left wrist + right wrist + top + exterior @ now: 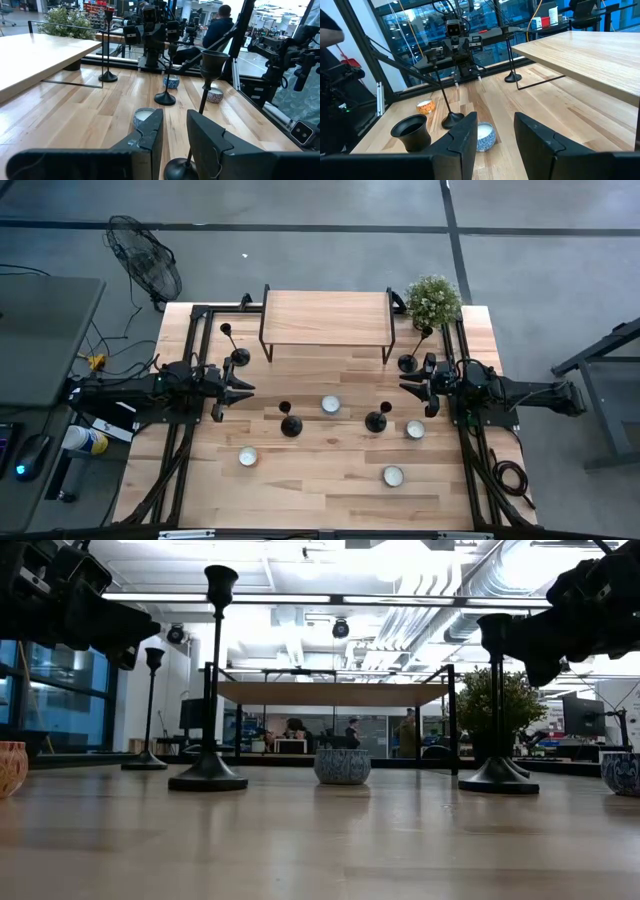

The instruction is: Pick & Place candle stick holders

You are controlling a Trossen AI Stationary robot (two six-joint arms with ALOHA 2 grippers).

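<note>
Hovering part-open and empty at opposite table edges: left gripper [243, 389], right gripper [408, 387]. Standing between them: two candlesticks [290, 423] [377, 420]; two more [238, 356] [408, 362] flanking the shelf [325, 318].

2 matte black jointed arms, each ending in 2 flat, angular dark fingers [150, 137] with notched inner edges

Bare counter [320, 505] lies along the near edge. In the middle, two candle stick holders [290, 423] [376, 420] and four tealights [331, 405] leave seemingly narrow lanes. The wooden riser [326, 318] and plant [433, 300] block the far edge.
</note>
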